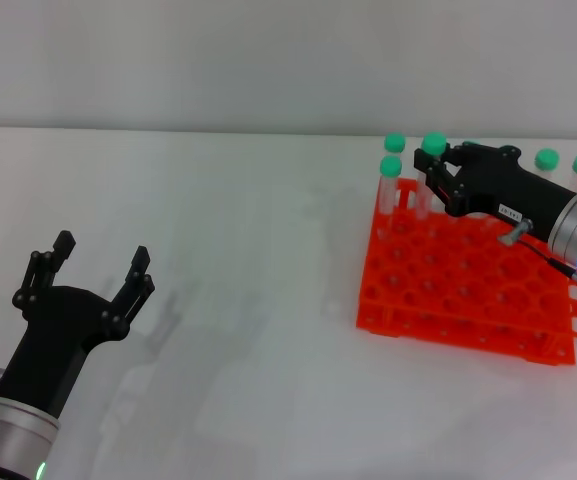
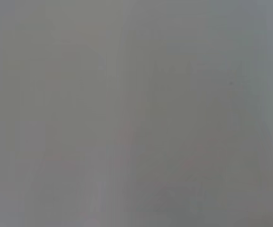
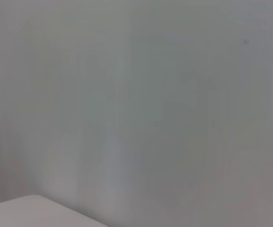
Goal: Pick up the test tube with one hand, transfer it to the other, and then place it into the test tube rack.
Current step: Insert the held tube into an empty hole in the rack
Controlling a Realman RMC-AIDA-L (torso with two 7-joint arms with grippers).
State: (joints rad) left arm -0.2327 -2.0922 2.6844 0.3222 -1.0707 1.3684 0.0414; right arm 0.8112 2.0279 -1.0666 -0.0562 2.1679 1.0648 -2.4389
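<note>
I've got the right tool (image 1: 434,165) over the far left corner of the test tube rack (image 1: 468,290), its fingers closed round the test tube (image 1: 430,180) just below the green cap. The tube stands close to upright at the rack's second row from the back, lower end down among the holes; whether it is seated or only hovering in a hole I can't tell from the head view. Just beside it, on the rack's outer corner, stand two other green-capped tubes (image 1: 391,180), and more green caps (image 1: 566,161) show at the rack's far right, behind the right wrist.

My left tool (image 1: 93,275) sits well away from the rack, raised over the bare white surface (image 1: 248,250), fingers spread wide with nothing between them. Both wrist views give me only blank grey, so no help there.

On handling: I judge this tube light, stiff and slick-walled, thin clear plastic that would skate under a loose pinch and could tip if let go off-centre. The best hold looks to be high on the body, right under the cap, where the ridge stops it sliding through. Too hard a squeeze risks flexing the wall. The neighbours stand close, so the fingers need to part gently to avoid knocking them.
</note>
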